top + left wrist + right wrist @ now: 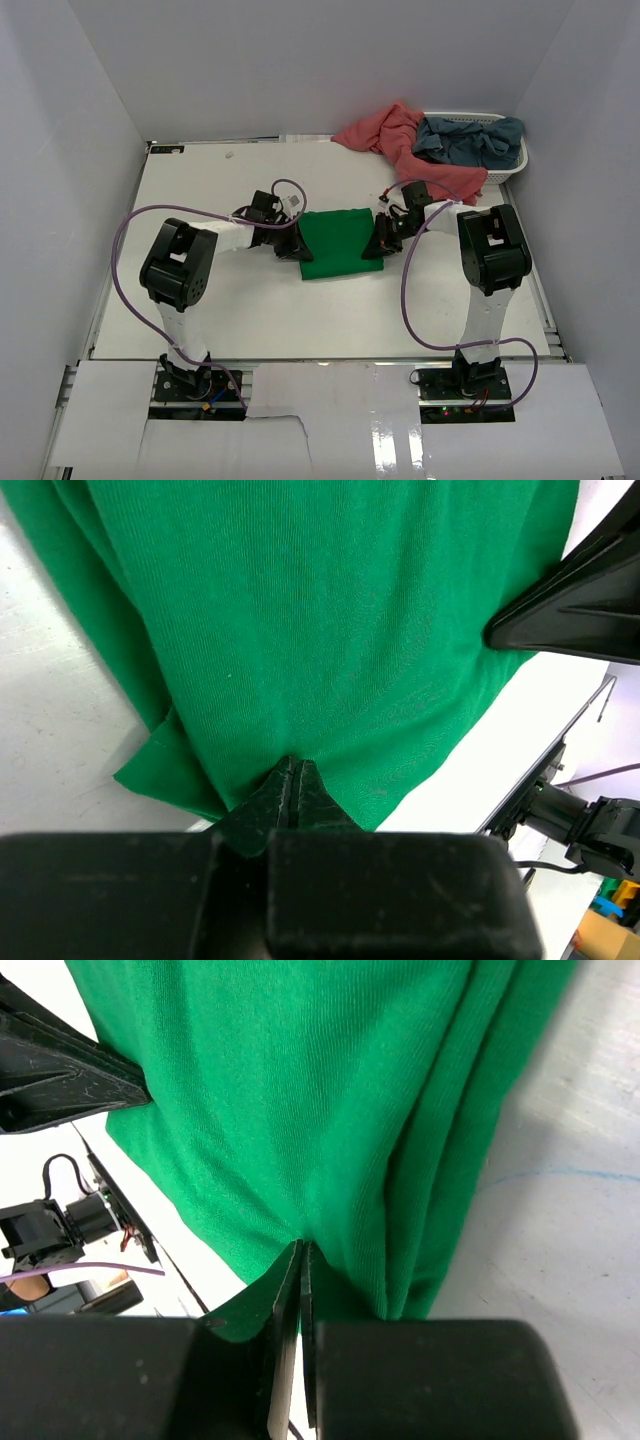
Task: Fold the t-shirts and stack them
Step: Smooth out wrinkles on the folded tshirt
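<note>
the bright green t-shirt point(337, 240) of soft cloth lies folded into a compact rectangle at the middle of the white table point(250, 310), between the two arms. in the left wrist view the bright green t-shirt point(330, 630) fills most of the frame, with layered folds along its left side. the right wrist view shows the same cloth point(300, 1090), with the stacked folds running down its right side.

the left gripper point(297, 248) is at the left edge of the rectangle. its fingers are pressed together, with a pucker of green cloth pinched at the tips point(291, 770). the right gripper point(380, 240) is at the opposite, right edge. its jaws are likewise closed tight on a fold of the green cloth point(301, 1250).

at the far right, well apart from the green one, the salmon-pink t-shirt point(400, 140) lies crumpled, partly on the table and partly against the white slatted plastic basket point(470, 117). the grey-blue t-shirt point(470, 140) is bunched inside that basket, touching the pink one.
</note>
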Tool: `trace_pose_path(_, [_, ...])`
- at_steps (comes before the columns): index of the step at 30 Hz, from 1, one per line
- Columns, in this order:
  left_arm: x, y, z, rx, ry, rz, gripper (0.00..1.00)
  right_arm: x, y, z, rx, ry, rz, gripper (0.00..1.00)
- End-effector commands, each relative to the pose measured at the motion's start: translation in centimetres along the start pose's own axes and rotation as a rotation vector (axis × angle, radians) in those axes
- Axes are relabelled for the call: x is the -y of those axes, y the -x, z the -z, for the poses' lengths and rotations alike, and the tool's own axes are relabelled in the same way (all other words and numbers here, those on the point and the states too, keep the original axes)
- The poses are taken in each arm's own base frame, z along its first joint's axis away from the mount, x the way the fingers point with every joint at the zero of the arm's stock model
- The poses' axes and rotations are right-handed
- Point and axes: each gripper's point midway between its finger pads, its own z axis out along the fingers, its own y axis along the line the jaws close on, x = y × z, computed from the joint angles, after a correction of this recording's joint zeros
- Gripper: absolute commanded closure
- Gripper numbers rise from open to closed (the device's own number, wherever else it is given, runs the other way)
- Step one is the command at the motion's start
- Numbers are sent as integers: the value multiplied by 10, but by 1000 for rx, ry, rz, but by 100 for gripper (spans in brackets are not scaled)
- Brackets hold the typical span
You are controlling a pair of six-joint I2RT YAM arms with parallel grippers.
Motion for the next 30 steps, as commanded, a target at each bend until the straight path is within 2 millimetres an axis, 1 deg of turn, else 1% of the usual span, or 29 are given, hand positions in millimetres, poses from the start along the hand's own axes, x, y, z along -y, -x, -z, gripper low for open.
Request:
trace_pose_path(1, [-10, 2, 3, 3, 72, -20, 100, 4, 3, 12, 21, -66, 26, 91])
trace_pose_path(5, [2, 16, 16, 30, 83, -40, 100, -14, 29, 24, 65, -61, 69, 91])
trace_pose_path(6, [12, 28, 21, 57, 77, -59, 100, -22, 41, 28, 83, -56, 85, 91])
trace_pose_path(8, [24, 41, 29, 80, 70, -76, 100, -30, 51, 32, 98, -46, 99, 91])
trace_pose_path(9, [34, 54, 35, 103, 66, -88, 100, -36, 61, 34, 110, -38, 111, 91])
trace_pose_path(11, [42, 64, 41, 115, 73, -93, 100, -43, 71, 36, 123, -22, 125, 91])
trace_pose_path(12, [52, 79, 46, 149, 69, -110, 100, -44, 75, 35, 126, -19, 125, 91])
trace_pose_path(13, [55, 86, 48, 158, 69, -113, 100, -50, 85, 37, 145, -13, 141, 91])
trace_pose_path(14, [52, 88, 45, 151, 79, -104, 100, -51, 88, 37, 149, -12, 145, 92])
trace_pose_path(15, [59, 99, 46, 170, 68, -114, 100, -48, 92, 34, 149, -17, 143, 92])
trace_pose_path(16, [59, 104, 45, 173, 69, -113, 100, -51, 100, 35, 165, -20, 159, 92])
trace_pose_path(17, [54, 106, 39, 167, 79, -105, 100, -49, 104, 33, 170, -23, 162, 92])
trace_pose_path(18, [51, 109, 35, 167, 86, -100, 100, -43, 106, 27, 164, -28, 154, 92])
trace_pose_path(19, [53, 118, 35, 184, 87, -106, 100, -44, 114, 27, 177, -29, 167, 92])
trace_pose_path(20, [51, 120, 32, 184, 94, -104, 100, -42, 117, 25, 177, -34, 165, 92])
trace_pose_path(21, [45, 121, 25, 176, 104, -96, 100, -35, 118, 19, 168, -40, 155, 92])
trace_pose_path(22, [45, 127, 24, 190, 112, -101, 100, -35, 124, 18, 178, -45, 163, 92])
trace_pose_path(23, [43, 129, 22, 193, 120, -100, 100, -33, 128, 17, 181, -49, 165, 92])
trace_pose_path(24, [37, 129, 17, 188, 132, -95, 100, -28, 129, 12, 174, -54, 158, 92])
trace_pose_path(25, [36, 131, 16, 190, 138, -98, 100, -25, 132, 10, 179, -62, 159, 92])
trace_pose_path(26, [35, 134, 16, 197, 147, -105, 100, -27, 139, 11, 192, -65, 170, 92])
trace_pose_path(27, [33, 134, 14, 198, 153, -105, 100, -22, 140, 8, 189, -74, 165, 92])
trace_pose_path(30, [23, 134, 9, 193, 179, -107, 100, -17, 151, 5, 205, -94, 175, 92])
